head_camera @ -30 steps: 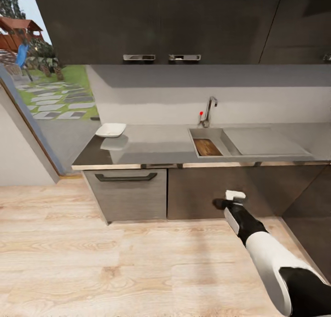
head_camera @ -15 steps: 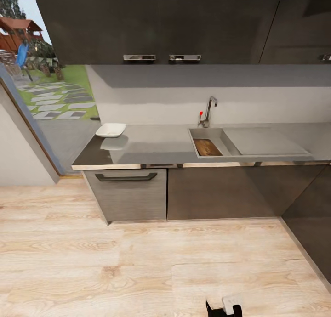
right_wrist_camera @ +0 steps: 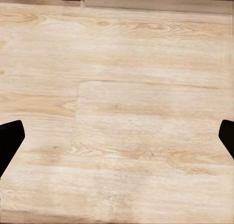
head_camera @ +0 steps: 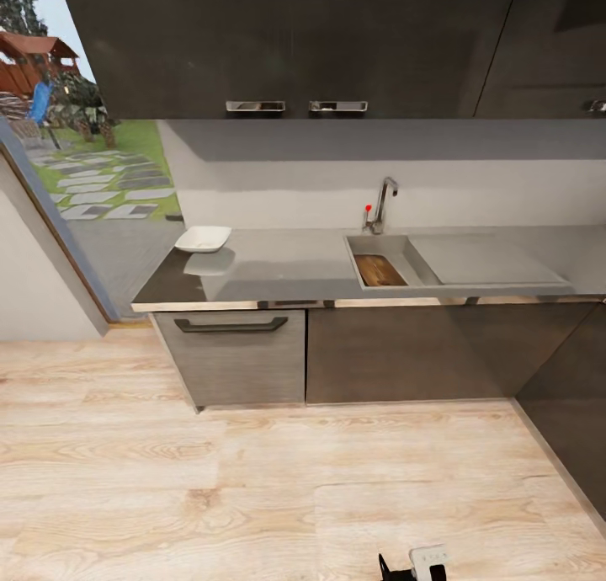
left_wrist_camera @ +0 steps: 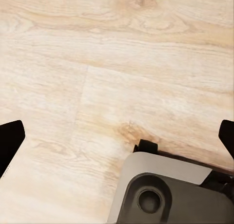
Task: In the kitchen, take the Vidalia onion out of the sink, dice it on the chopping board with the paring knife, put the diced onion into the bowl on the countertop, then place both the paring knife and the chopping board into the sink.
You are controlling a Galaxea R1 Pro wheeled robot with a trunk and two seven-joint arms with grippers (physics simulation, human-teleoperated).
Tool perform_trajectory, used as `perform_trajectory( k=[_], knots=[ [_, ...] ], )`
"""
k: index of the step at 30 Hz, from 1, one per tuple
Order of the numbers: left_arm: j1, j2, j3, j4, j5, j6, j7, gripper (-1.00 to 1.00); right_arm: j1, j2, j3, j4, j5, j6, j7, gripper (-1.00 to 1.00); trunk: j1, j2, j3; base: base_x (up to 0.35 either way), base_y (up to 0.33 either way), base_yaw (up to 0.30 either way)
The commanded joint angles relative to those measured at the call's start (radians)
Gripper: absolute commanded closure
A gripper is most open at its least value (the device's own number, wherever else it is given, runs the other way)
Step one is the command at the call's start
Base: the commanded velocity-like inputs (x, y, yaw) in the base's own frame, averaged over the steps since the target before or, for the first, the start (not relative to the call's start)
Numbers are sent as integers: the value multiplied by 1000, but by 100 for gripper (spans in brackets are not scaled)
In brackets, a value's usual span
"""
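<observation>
The grey steel sink [head_camera: 396, 246] is set into the glossy grey countertop [head_camera: 286, 265], with a chrome faucet [head_camera: 383, 200] behind it. In the basin lies the dark brown chopping board [head_camera: 379, 269]. A white bowl [head_camera: 203, 238] stands at the countertop's far left end. The Vidalia onion and the paring knife are hidden from view. My right gripper [head_camera: 411, 567] [right_wrist_camera: 117, 141] hangs low over the wooden floor, far from the counter, open and empty. My left gripper [left_wrist_camera: 117, 141] is also open over the floor, nothing between its fingers.
Dark cabinets [head_camera: 387, 354] and a drawer [head_camera: 231, 354] stand under the counter, with wall cabinets [head_camera: 295, 42] above. A doorway [head_camera: 93, 185] to a garden lies to the left. Light wood floor [head_camera: 252, 480] stretches before the counter. The robot's grey base [left_wrist_camera: 165, 190] lies below the left gripper.
The right arm dropped from in front of the cabinets to the bottom edge of the head view. The board, bowl and camera have stayed put.
</observation>
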Motion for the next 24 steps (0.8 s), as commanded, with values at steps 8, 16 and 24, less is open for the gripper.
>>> perform_trajectory(
  k=[8,16,24],
  knots=[
    [-1,0,-9,10,5,-15,5,-100,-1,-2,-6,0,-21,-3,-1,-100,0,-1,11,0,0,0],
    [-1,0,-9,11,5,-15,5,-100,-1,-4,-7,0,-22,-3,-1,-100,0,-1,23,0,0,0],
    [-1,0,-9,12,5,-15,5,-100,-1,-5,-7,0,-22,-3,-1,-100,0,-1,36,0,0,0]
  ],
)
